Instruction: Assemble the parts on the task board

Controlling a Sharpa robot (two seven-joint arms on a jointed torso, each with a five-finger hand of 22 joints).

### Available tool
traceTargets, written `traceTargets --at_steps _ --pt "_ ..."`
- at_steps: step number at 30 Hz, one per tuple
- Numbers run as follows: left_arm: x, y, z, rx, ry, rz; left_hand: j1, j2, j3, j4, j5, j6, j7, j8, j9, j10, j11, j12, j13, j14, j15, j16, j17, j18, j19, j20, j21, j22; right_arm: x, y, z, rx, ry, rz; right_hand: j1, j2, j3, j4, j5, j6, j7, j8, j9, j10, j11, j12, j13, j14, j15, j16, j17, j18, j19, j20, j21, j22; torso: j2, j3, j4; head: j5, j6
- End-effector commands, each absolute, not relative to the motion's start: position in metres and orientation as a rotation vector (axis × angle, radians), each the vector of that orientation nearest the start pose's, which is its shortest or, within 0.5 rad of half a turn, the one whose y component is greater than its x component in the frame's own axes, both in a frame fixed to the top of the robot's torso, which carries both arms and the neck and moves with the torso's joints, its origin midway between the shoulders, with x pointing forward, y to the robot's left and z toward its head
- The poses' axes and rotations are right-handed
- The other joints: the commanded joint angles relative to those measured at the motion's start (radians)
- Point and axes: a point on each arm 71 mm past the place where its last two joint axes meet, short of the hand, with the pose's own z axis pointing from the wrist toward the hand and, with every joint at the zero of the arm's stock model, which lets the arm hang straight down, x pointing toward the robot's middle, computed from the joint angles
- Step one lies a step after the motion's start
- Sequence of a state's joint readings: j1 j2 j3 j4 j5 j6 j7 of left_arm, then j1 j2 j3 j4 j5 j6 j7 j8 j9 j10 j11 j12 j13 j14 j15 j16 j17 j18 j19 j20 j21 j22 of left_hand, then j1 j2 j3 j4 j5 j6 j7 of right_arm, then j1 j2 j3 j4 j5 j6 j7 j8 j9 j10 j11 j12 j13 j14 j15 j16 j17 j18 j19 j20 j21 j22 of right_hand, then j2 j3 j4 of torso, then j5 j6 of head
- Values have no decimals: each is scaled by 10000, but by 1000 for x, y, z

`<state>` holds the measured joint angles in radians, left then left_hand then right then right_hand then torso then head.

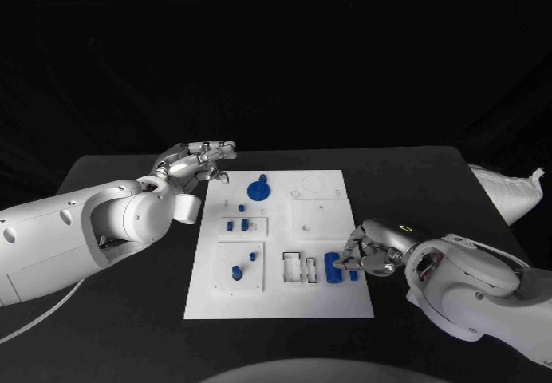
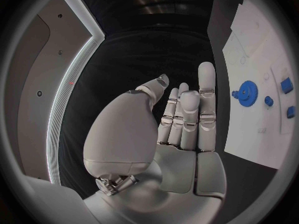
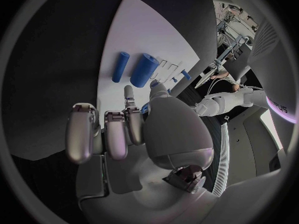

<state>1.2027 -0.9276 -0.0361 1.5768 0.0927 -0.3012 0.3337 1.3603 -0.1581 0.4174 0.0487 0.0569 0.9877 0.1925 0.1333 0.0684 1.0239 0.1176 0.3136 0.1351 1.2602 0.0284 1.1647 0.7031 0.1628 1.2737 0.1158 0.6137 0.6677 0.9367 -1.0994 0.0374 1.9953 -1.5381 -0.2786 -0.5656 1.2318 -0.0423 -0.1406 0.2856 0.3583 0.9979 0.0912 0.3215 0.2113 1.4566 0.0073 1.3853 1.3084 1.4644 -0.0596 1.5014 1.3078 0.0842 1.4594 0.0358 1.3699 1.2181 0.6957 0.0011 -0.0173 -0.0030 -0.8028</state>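
Head view: a white task board (image 1: 281, 243) lies mid-table (image 1: 115, 171). The right hand (image 1: 370, 254) rests at its right edge, fingers (image 1: 345, 257) curled beside two blue cylinders (image 1: 335, 267); whether they grip one is unclear. The left hand (image 1: 195, 163) hovers open, holding nothing, near a blue gear (image 1: 260, 191). Best to confirm a secure pinch before lifting.

You have a white board (image 1: 301, 239) on a black table (image 1: 437, 183). Its small parts (image 1: 333, 267) are blue. Both hands (image 1: 198, 163) are silver.
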Motion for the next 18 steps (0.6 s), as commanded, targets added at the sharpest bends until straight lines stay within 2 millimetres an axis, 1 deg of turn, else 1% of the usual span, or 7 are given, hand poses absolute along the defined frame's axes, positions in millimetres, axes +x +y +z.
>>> traceTargets --at_steps 1,3,5,12,18 --pt "480 236 -177 -12621 14219 -15380 29 55 -46 -23 42 -87 4 48 -1 -97 -2 24 12 -47 -12 64 1 190 -2 61 -39 -12 358 -205 -227 166 19359 4305 34 -92 -75 -13 -73 -68 -30 77 36 -47 3 -14 500 852 -54 66 1456 -171 134 -3 85 80 11 -5 35 -23 -19" --pt "480 236 -177 -12622 14209 -15369 29 55 -46 -23 42 -87 4 48 -1 -97 -2 24 12 -47 -12 64 1 190 -2 61 -39 -12 358 -204 -228 84 19346 4302 44 -92 -80 -14 -89 -72 -30 83 43 -40 4 -4 516 855 -54 76 1475 -177 140 -2 101 107 8 -23 47 -22 -41" --pt "480 236 -177 -12623 14203 -15364 29 55 -46 -23 42 -87 4 48 -1 -97 -2 24 12 -47 -12 64 1 190 -2 61 -39 -12 358 -202 -229 4 19343 4295 46 -91 -81 -14 -92 -73 -30 84 45 -39 4 -2 519 856 -54 78 1478 -178 142 -2 104 112 6 -30 47 -21 -52" --pt "480 237 -177 -12622 14198 -15364 29 55 -46 -23 42 -87 4 48 -1 -97 -2 24 12 -47 -12 64 1 190 -2 61 -39 -12 360 -198 -235 -351 19610 4144 142 -56 -79 -32 -66 -89 -29 116 89 -32 4 7 551 863 -51 106 1524 -186 150 1 137 164 7 -24 62 -23 -76" --pt "480 237 -177 -12627 14208 -15362 29 55 -46 -23 42 -87 4 48 -1 -97 -2 24 12 -47 -12 64 1 190 -2 61 -39 -12 360 -195 -242 -640 19845 3980 112 -17 -109 6 -121 -88 -31 149 127 -44 5 -13 547 859 -50 102 1515 -184 143 3 137 162 0 -37 102 -32 -119"
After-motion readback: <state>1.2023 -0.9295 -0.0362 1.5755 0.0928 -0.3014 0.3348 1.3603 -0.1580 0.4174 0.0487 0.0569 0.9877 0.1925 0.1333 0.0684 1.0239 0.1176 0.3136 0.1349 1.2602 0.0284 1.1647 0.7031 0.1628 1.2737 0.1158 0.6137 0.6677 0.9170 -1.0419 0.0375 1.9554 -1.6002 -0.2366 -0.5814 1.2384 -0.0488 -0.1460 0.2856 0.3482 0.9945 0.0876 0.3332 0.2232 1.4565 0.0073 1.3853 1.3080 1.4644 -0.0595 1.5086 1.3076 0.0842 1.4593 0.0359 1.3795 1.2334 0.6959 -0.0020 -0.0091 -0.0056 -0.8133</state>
